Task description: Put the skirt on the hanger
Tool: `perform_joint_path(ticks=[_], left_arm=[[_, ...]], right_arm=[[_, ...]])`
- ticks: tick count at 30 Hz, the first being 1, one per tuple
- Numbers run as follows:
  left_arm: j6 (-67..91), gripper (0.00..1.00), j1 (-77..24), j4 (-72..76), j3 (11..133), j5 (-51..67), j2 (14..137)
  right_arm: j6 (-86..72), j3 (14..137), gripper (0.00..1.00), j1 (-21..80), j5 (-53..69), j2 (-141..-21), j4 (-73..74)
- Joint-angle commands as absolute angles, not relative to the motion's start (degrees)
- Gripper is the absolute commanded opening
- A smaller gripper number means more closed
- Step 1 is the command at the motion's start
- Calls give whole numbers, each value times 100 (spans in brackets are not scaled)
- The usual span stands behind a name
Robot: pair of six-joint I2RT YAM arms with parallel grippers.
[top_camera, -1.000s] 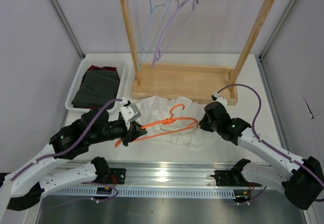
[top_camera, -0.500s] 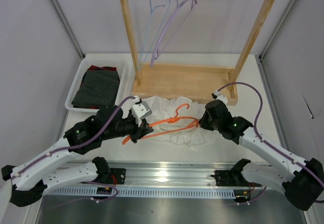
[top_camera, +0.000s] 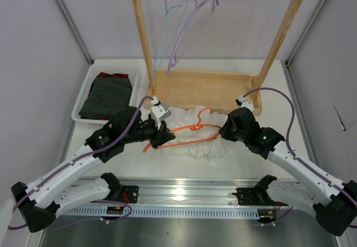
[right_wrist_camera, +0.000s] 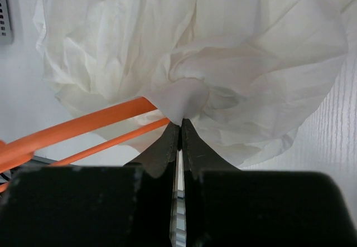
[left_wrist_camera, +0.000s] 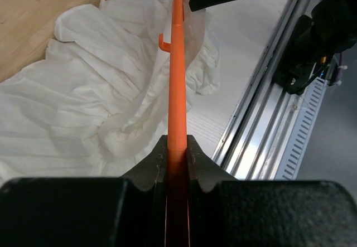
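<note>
Left tool [left_wrist_camera: 177,148] around hanger [left_wrist_camera: 177,80], skirt [left_wrist_camera: 83,91] underneath

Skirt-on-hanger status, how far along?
Done: both grasps. The left gripper is shut on the orange hanger; the right gripper pinches a fold of the white skirt. In hand: a hanger arm appears to run under the pinched fold. Left: getting the skirt on; it lies bunched, not hung.

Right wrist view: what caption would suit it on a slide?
Right gripper pinching a fold of the white skirt, orange hanger alongside.
</note>
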State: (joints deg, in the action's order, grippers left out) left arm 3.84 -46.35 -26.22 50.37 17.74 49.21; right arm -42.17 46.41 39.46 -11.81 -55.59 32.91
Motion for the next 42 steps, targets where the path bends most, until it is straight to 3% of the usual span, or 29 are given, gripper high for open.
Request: perform_joint_path(ticks=[1,23,27,32,42], left_arm=[[668,0,-4412,-1636,4966,2645,5193],[1916,0,-4412,931,4254,3384,7207],[1916,0,-4412,1002,4192,3296,7321],[1863,0,-4412,896,4184,3147,7453],[1784,0,-4447,747,4280,2971,7559]], right_arm=[[-4131,4913,0,3929,-1081,-5476,3340],[-4105,4517,0,4192,-967,-5730,2760],[-4087,4605,14,4297,-1290,-5801,2926],[-4034,4781,44,4430,-1503,-5704,3085],[-3946,5229,47,4562,-1775,-5642,3217]])
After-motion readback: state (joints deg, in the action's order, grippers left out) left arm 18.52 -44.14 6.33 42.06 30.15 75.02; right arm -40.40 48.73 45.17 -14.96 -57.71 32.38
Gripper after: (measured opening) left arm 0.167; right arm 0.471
